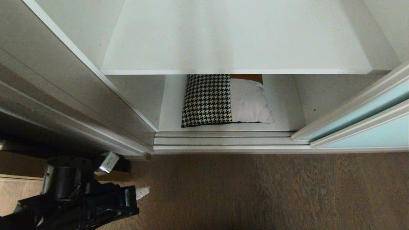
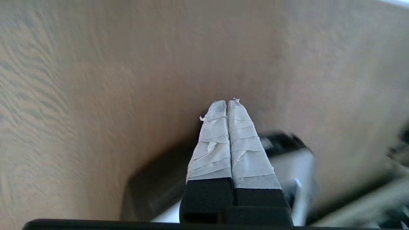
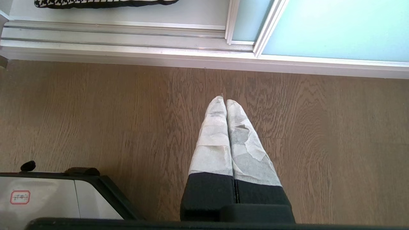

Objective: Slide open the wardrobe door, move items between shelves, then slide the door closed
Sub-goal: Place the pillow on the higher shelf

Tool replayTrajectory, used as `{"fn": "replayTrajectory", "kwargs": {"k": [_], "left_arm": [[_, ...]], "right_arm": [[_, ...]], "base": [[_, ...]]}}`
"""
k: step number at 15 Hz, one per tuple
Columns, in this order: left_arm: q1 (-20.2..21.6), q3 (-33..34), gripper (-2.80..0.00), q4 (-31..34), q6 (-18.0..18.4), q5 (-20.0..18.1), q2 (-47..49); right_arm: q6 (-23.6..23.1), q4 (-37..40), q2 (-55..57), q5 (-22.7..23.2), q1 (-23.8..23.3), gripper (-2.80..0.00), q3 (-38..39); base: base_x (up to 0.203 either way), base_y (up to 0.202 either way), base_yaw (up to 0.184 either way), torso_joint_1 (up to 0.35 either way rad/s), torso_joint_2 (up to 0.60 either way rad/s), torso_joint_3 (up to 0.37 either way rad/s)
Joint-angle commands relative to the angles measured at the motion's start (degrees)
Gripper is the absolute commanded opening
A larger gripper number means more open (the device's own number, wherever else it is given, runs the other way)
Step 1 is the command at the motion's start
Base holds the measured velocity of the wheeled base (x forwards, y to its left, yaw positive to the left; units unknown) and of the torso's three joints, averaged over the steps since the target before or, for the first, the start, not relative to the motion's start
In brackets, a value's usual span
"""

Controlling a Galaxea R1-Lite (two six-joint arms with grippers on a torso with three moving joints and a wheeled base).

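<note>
Brown wood-grain floor (image 1: 255,191) meets silvery sliding track (image 1: 223,140); white wardrobe side wall (image 1: 89,28) left; daylight soft, even

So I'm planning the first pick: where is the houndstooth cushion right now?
In the head view the houndstooth cushion lies on the wardrobe's bottom shelf, left of centre, with its cream part on the right, just behind the door track.

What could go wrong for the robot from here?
The houndstooth and cream cushion lies low under the upper shelf, so the reaching arm might bump that edge. The left gripper is shut and must open first. The soft cushion could drag along the shelf.
</note>
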Motion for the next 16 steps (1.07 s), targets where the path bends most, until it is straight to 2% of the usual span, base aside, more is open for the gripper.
{"fn": "replayTrajectory", "kwargs": {"k": [1,5,8,12,16], "left_arm": [[-0.45,0.20,-2.80,-10.09,-0.12,2.30,10.93],[-0.54,-0.84,-2.80,-27.50,-0.26,7.66,21.34],[-0.55,-4.46,-2.80,-33.34,-0.27,8.47,27.85],[-0.33,-12.83,-2.80,-32.76,0.12,8.65,33.40],[-0.03,-22.99,-2.80,-26.05,0.58,8.78,36.73]], "right_arm": [[0.00,-0.04,0.02,0.00,0.01,-2.80,0.00],[0.00,-0.04,0.07,0.00,0.01,-2.80,0.00],[0.00,-0.01,0.10,0.00,0.01,-2.80,0.00],[0.00,0.04,0.05,0.00,0.01,-2.80,0.00],[0.00,0.01,0.07,0.00,0.01,-2.80,0.00]], "base": [[0.000,0.000,0.000,0.000,0.00,0.000],[0.000,0.000,0.000,0.000,0.00,0.000],[0.000,0.000,0.000,0.000,0.00,0.000],[0.000,0.000,0.000,0.000,0.00,0.000],[0.000,0.000,0.000,0.000,0.00,0.000]]}}
